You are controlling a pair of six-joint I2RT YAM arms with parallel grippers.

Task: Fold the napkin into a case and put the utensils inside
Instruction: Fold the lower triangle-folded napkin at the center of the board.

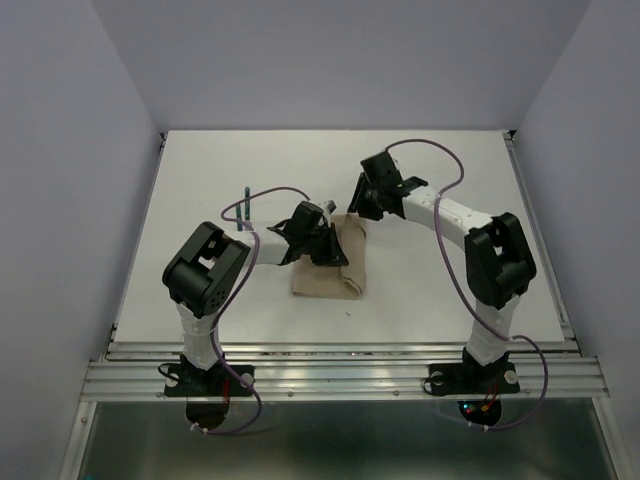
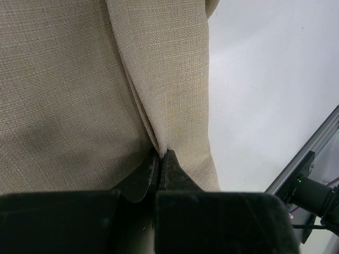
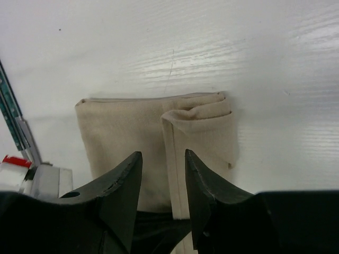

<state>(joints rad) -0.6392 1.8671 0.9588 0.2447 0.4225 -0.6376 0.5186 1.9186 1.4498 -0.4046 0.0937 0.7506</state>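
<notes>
The beige napkin [image 1: 335,278] lies folded into a near square mid-table, with a folded-over flap along one side [image 3: 204,132]. My left gripper [image 1: 322,248] sits at the flap's inner edge and is shut on a raised fold of the cloth [image 2: 175,79], the tips [image 2: 161,153] pinching the crease. My right gripper [image 1: 362,205] hovers at the napkin's far end, open and empty, with the flap's hemmed edge [image 3: 168,159] showing between its fingers. The utensils [image 1: 247,207], with thin dark green handles, lie on the table to the left of the napkin, apart from it.
The white table [image 1: 450,290] has a metal rail [image 1: 340,350] along its front edge and grey walls on three sides. A thin teal strip [image 3: 10,116] shows at the left edge of the right wrist view. The rail also shows in the left wrist view [image 2: 307,159].
</notes>
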